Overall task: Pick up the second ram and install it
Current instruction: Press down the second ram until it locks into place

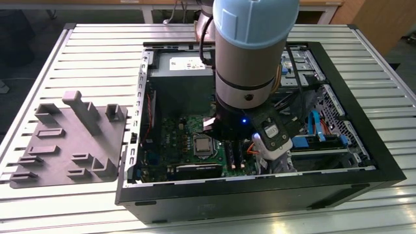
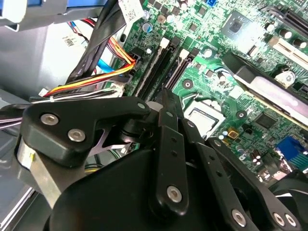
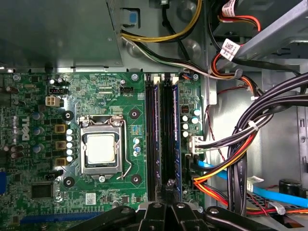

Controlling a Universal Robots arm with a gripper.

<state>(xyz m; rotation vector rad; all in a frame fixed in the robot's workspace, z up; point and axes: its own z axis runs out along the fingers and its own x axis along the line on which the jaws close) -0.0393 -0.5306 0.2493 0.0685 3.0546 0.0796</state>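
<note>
In the exterior view the arm point(image 1: 250, 53) reaches down into the open computer case point(image 1: 364, 146), and the gripper point(image 1: 224, 134) sits low over the green motherboard point(image 1: 165, 146), just off the processor socket point(image 1: 203, 145) toward 3 o'clock. The grey tray point(image 1: 65, 146) lies just outside the case, toward 9 o'clock of it, and no stick can be made out on its raised blocks. In the first wrist view the gripper point(image 3: 168, 190) is directly over the near end of the pair of long black memory slots point(image 3: 153, 120). A slim dark strip that I take to be the second ram point(image 3: 167, 125) runs straight away from the tool along the slot line, standing on edge between the slot walls. Its long axis matches the slots, which in the exterior view run roughly from 12 to 6 o'clock. The second wrist view agrees: the gripper point(image 2: 166, 98) ends right where the second ram point(image 2: 175, 70) begins, beside the bundle of coloured cables point(image 2: 96, 82). The tool is pressed together, not pinching the stick; whether the board is fully seated cannot be told. The relation that matters is that the tool stands in line with the stick's long axis, at one end of it and not over its middle
</note>
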